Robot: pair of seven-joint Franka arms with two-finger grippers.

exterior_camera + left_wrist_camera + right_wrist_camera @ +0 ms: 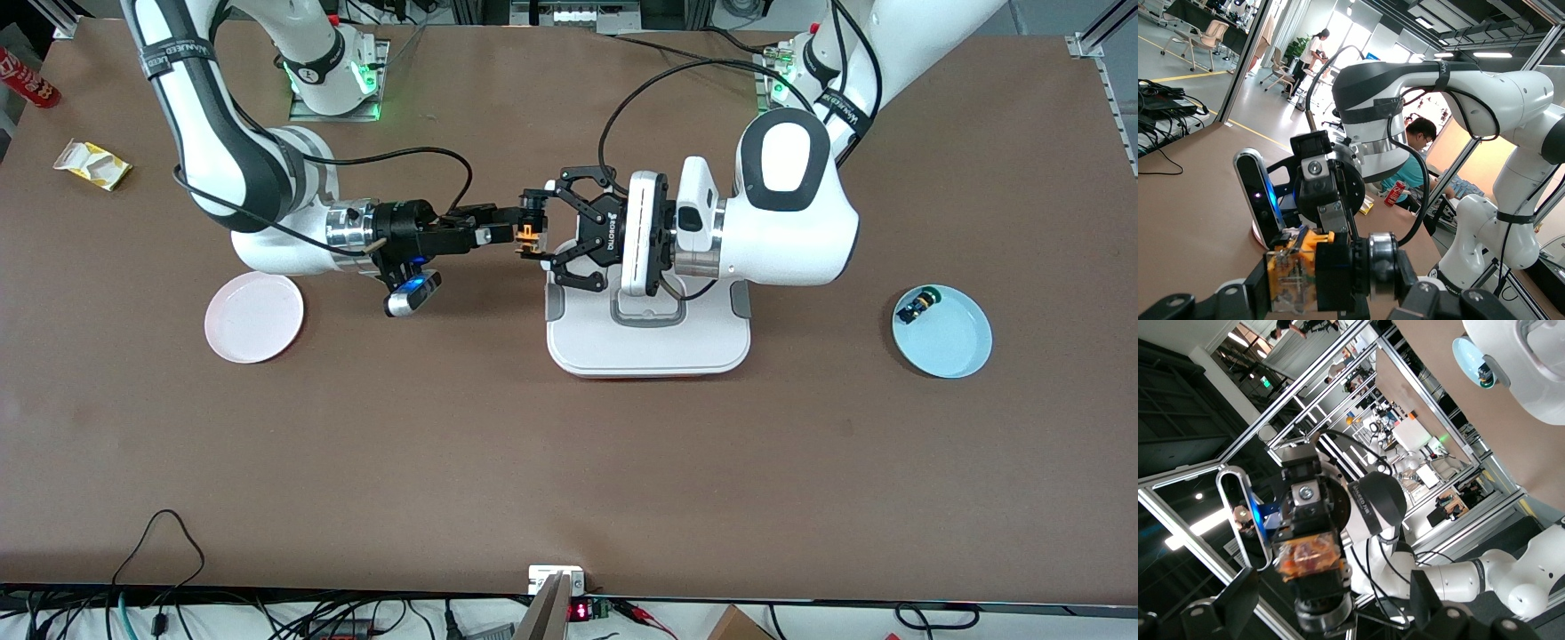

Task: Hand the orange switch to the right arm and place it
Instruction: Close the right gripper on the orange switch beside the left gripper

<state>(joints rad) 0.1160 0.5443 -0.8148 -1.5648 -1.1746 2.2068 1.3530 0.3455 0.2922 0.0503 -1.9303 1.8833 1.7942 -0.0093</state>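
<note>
In the front view, the left gripper (533, 231) has its fingers closed on the orange switch (528, 233) and holds it in the air, over the edge of a white tray (649, 347). The right gripper (494, 227) points straight at it. Its fingers are fully apart and their tips reach the switch but do not press on it.

In the left wrist view, the switch (1298, 273) lies across between the left fingers, and its orange end is against one of them. The right gripper (1328, 200) faces the middle of the switch.

In the right wrist view, the switch (1308, 560) sits between the two spread right fingers (1228, 607), with open space on each side.

I think the risk is in the timing. If the left fingers let go before the right ones have closed firmly, the small boxy switch will drop onto the tray or roll away. Its middle is free to grip, but a slightly off-centre closing could twist it or push it out of the left fingers.

The brown tabletop (569, 462) carries a pink plate (254, 317), probably the goal. It also carries a blue plate (956, 351) with a green switch (917, 308), a red can (27, 78) and a yellow packet (92, 165). Around it is an open, bright laboratory hall with people (1415, 167) and chairs.
</note>
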